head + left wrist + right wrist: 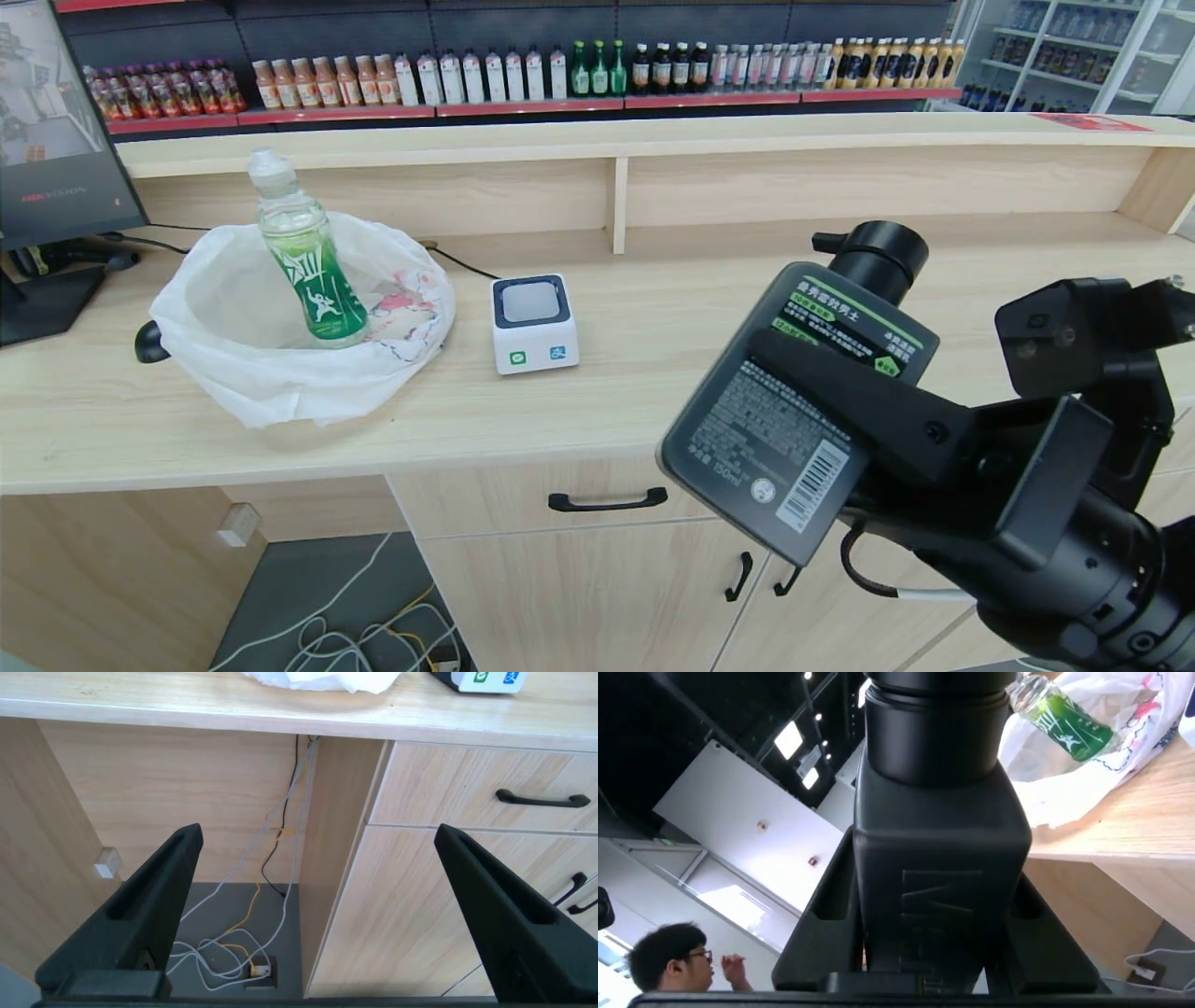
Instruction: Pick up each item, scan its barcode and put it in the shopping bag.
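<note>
My right gripper (pixel 845 425) is shut on a black bottle (pixel 784 392) with a black cap, held tilted in the air off the counter's front right, its barcode label facing up toward me. The same black bottle (pixel 938 849) stands between my right fingers in the right wrist view. A white shopping bag (pixel 233 373) lies open on the counter at the left, with a green drink bottle (pixel 308 261) standing upright in it. The white scanner cube (pixel 534 324) sits just right of the bag. My left gripper (pixel 318 915) is held open in front of the counter, a little above its top, nothing between its fingers.
A monitor (pixel 56 140) and black cables stand at the counter's far left. A raised wooden shelf (pixel 616 140) runs along the back. Drawers and cabinet doors with black handles (pixel 607 502) lie under the counter, with loose cables (pixel 243 952) on the floor.
</note>
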`<state>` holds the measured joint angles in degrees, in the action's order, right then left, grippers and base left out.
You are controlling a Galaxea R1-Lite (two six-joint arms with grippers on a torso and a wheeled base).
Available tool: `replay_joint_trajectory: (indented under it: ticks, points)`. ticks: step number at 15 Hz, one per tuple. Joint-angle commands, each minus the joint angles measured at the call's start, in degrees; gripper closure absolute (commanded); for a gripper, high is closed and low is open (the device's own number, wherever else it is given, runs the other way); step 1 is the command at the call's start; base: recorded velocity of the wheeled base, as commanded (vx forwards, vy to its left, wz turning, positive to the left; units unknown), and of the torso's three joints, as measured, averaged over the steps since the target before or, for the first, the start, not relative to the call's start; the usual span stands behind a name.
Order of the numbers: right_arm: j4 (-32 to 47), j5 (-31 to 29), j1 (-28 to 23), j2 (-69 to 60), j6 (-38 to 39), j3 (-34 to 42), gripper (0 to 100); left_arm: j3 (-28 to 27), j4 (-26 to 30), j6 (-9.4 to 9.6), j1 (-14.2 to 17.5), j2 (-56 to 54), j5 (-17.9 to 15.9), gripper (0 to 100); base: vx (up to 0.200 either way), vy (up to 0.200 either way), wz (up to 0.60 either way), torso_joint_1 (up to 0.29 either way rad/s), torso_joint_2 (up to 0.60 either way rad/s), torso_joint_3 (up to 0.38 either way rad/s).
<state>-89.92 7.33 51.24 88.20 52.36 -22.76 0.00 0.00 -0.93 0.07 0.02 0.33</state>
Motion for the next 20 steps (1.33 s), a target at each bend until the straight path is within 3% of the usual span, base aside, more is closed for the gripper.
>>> replay_joint_trajectory:
  ticks: [1, 6, 14, 18, 20]
  points:
    - [-0.1, 0.1, 0.0, -0.2, -0.1, 0.0, 100, 0.0, 0.0, -0.04, 0.0, 0.0, 0.0, 0, 0.000, 0.000, 0.00, 0.000, 0.00, 0.000]
    - [-0.1, 0.5, 0.0, 0.0, -6.2, 0.1, 100, 0.0, 0.0, -0.04, 0.0, 0.0, 0.0, 0, 0.000, 0.000, 0.00, 0.000, 0.00, 0.000]
    - [-0.1, 0.2, -4.2, 1.4, -30.3, 6.7, 100, 0.0, 0.0, -0.04, 0.0, 0.0, 0.0, 0, 0.000, 0.000, 0.00, 0.000, 0.00, 0.000]
    - [-0.1, -6.4, -5.0, 2.2, -39.0, 7.6, 100, 0.0, 0.0, -0.04, 0.0, 0.0, 0.0, 0, 0.000, 0.000, 0.00, 0.000, 0.00, 0.000]
    - [-0.1, -10.8, -9.8, 2.9, -46.6, 7.2, 100, 0.0, 0.0, -0.04, 0.0, 0.0, 0.0, 0, 0.000, 0.000, 0.00, 0.000, 0.00, 0.000]
